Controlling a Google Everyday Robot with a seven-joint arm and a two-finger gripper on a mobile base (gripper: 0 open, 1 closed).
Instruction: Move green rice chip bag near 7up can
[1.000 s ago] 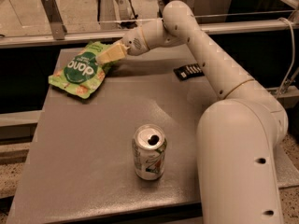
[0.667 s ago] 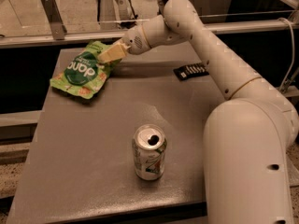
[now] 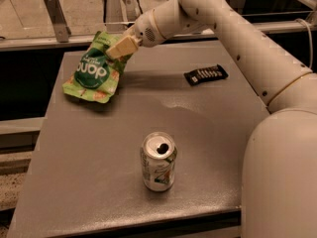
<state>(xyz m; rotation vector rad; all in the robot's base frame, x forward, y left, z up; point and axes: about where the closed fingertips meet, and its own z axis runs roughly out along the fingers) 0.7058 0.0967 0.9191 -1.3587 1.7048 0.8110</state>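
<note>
The 7up can point(image 3: 158, 161) stands upright near the front edge of the grey table point(image 3: 89, 182), its opened top facing up. A small black packet point(image 3: 206, 75) lies flat farther back on the right. The green rice chip bag point(image 3: 93, 76) is at the far left corner, well apart from the can, tilted with its upper edge raised. The gripper point(image 3: 118, 48) is clamped on that upper edge.

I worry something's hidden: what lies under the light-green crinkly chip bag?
Only grey tabletop shows around the light-green crinkly chip bag; the patch beneath is covered. The gripper grips its top edge.
</note>
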